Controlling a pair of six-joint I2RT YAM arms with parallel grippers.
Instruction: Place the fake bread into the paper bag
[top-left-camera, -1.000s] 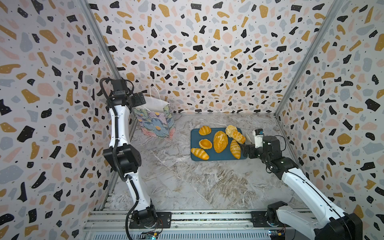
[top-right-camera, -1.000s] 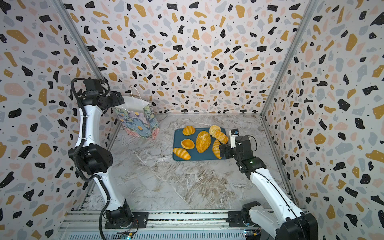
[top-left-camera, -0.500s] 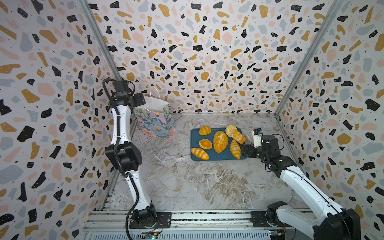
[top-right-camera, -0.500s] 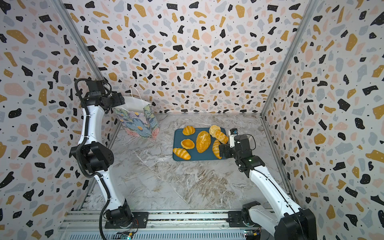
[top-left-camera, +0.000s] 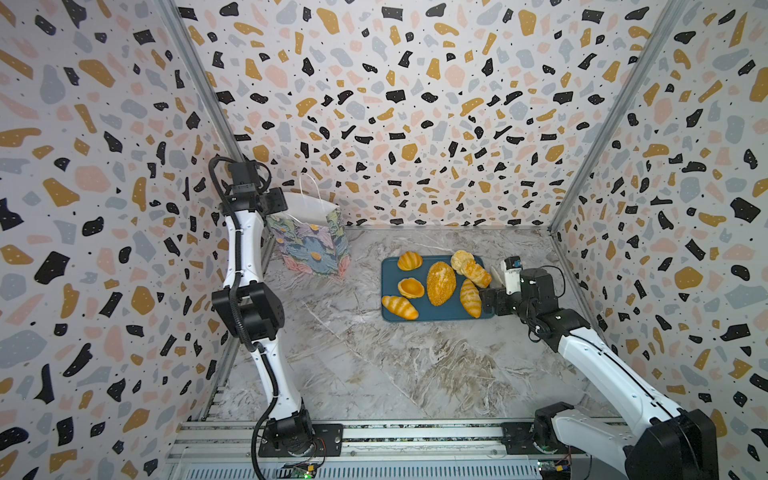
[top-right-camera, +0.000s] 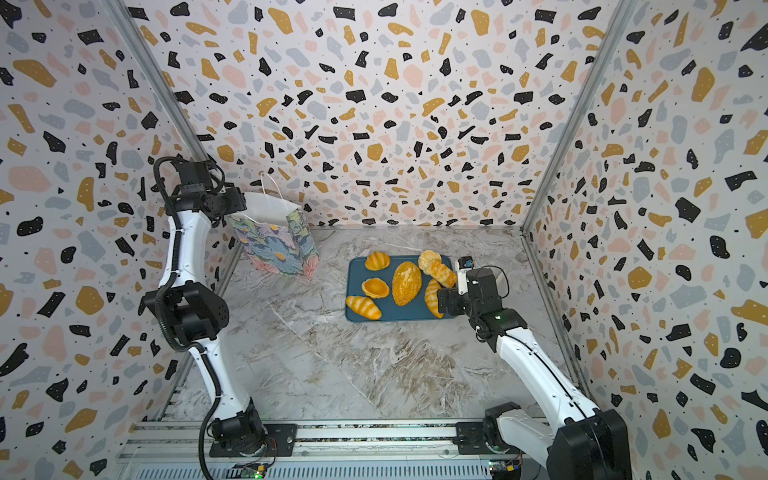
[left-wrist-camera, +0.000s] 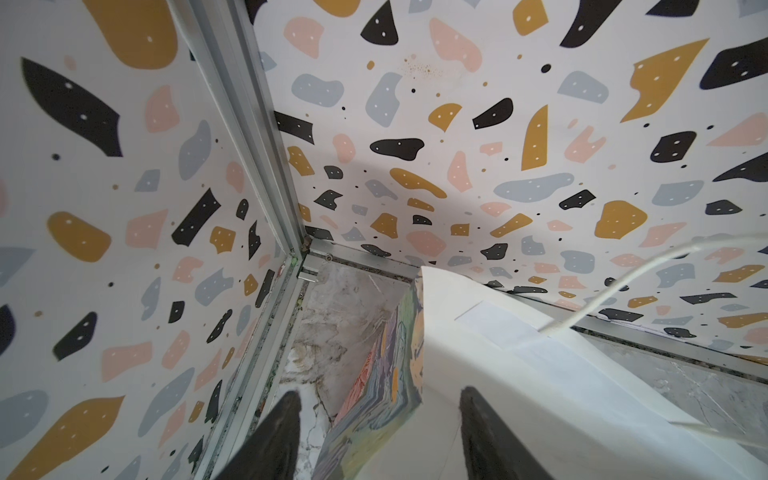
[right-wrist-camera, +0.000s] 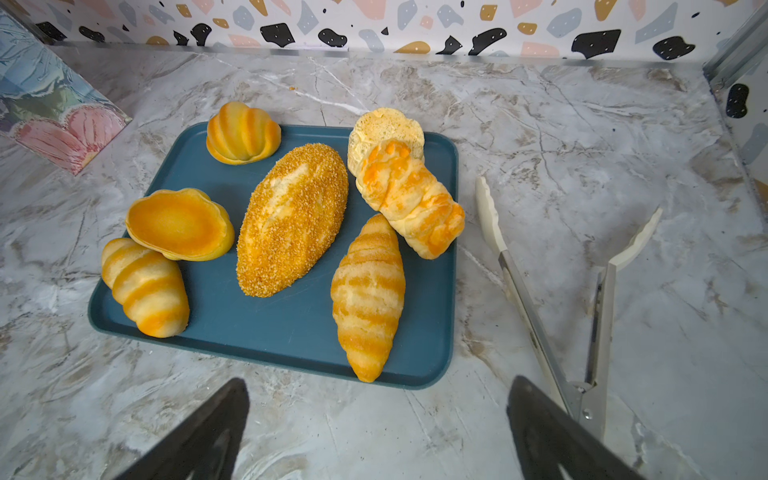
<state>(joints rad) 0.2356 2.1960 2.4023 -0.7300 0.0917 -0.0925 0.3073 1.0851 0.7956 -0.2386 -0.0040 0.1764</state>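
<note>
The paper bag (top-left-camera: 311, 245) (top-right-camera: 278, 249) stands upright at the back left, flowered outside and white inside. My left gripper (top-left-camera: 276, 203) (left-wrist-camera: 379, 392) is at its top edge, open. One finger (left-wrist-camera: 282, 436) is outside the bag wall (left-wrist-camera: 386, 374) and the other inside, neither pressing it. Several pieces of fake bread lie on a dark-blue tray (top-left-camera: 432, 318) (right-wrist-camera: 291, 332), among them a seeded loaf (right-wrist-camera: 293, 220) (top-left-camera: 440, 282) and a striped roll (right-wrist-camera: 368, 295). My right gripper (top-left-camera: 488, 301) (right-wrist-camera: 379, 382) hovers open and empty just off the tray's right edge, near that roll.
White-tipped metal tongs (right-wrist-camera: 540, 291) lie on the marble floor right of the tray, close to my right gripper. Patterned walls enclose the cell on three sides. The bag's cord handle (left-wrist-camera: 623, 282) arches above its mouth. Open marble floor (top-left-camera: 374, 365) lies in front of the tray.
My left gripper's jaws have narrowed around the bag's top edge, and that arm has shifted slightly toward the bag. The right gripper has stayed wide open by the tray.
</note>
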